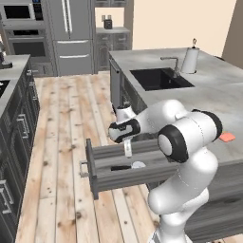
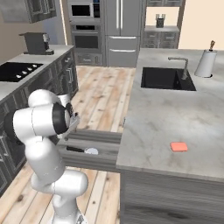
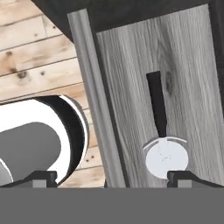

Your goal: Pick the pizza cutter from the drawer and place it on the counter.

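My arm folds forward from the base, elbow bent high and forearm reaching out level, wrist turned so my gripper points straight down. My jaws stand spread as wide as they go, nothing between them, one fingertip at each lower corner of the hand view

Light plank wood floor. Stainless fridge and built-in wall ovens along the back, dark cabinets on the left side, cooktop on that run. Beige wall behind.
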Tool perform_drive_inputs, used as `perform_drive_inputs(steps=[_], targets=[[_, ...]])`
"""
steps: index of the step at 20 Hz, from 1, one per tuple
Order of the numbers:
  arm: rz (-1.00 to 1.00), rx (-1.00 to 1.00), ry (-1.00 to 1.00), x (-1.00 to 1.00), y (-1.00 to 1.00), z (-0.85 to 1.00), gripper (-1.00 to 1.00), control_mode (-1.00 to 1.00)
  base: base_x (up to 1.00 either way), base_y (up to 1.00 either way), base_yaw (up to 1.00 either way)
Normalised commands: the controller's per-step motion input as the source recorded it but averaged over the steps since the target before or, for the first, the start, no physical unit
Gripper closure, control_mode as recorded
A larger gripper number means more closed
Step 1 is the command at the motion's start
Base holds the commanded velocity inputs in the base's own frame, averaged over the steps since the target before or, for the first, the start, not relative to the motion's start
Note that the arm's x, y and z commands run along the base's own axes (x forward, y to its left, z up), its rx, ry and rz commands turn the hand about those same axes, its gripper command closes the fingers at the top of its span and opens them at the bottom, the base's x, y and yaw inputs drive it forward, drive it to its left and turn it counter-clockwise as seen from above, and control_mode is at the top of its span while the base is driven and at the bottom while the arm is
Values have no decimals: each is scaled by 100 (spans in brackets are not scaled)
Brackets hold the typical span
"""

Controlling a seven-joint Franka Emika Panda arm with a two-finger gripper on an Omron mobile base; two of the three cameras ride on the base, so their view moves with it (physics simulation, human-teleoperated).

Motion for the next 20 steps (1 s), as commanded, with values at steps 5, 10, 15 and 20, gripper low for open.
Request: perform_drive_inputs(steps=[5,10,15,20], targets=[[7,-3,0,10,0,-48,-100,-100,0,0,0],[1,-1,1,32,10,-45,-100,-100,0,0,0],[0,-4,2,24,14,-54,-100,-100,0,0,0],[0,-4,5,48,20,-45,-100,-100,0,0,0]])
